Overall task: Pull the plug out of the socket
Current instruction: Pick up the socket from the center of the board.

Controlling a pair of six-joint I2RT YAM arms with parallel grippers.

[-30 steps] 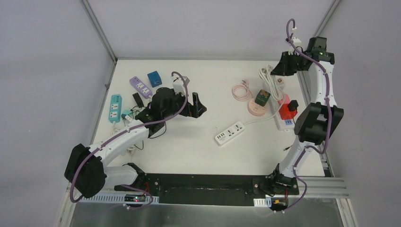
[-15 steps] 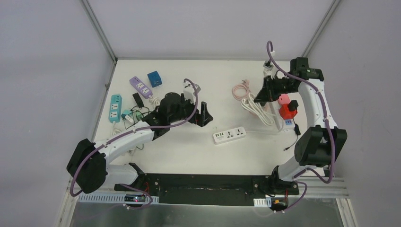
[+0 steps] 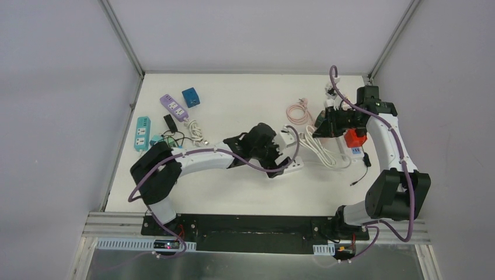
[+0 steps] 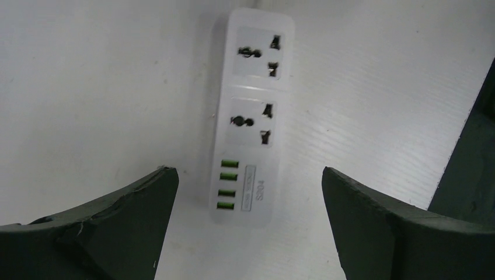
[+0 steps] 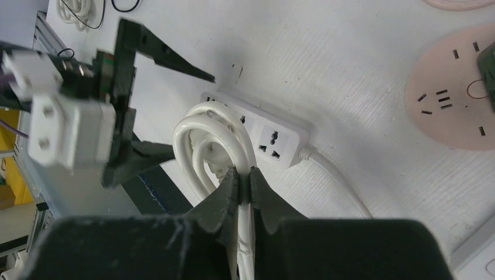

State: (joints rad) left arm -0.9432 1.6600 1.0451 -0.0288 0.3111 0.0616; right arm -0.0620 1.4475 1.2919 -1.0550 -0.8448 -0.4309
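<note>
In wrist view alone — right fingers (image 5: 225,192) pinch the cable (image 5: 204,111) (white).

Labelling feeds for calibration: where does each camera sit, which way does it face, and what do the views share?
Top external: above and behind the bases, looking down on the white table; both arms show whole.
Left wrist: on the left arm, angled down at the white rectangular power strip; the left jaws, open, frame the bottom corners.
Right wrist: on the right arm, angled down at the coiled white cable; the right jaws, shut on it, fill the bottom.
Shared: both wrist views show the power strip.
</note>
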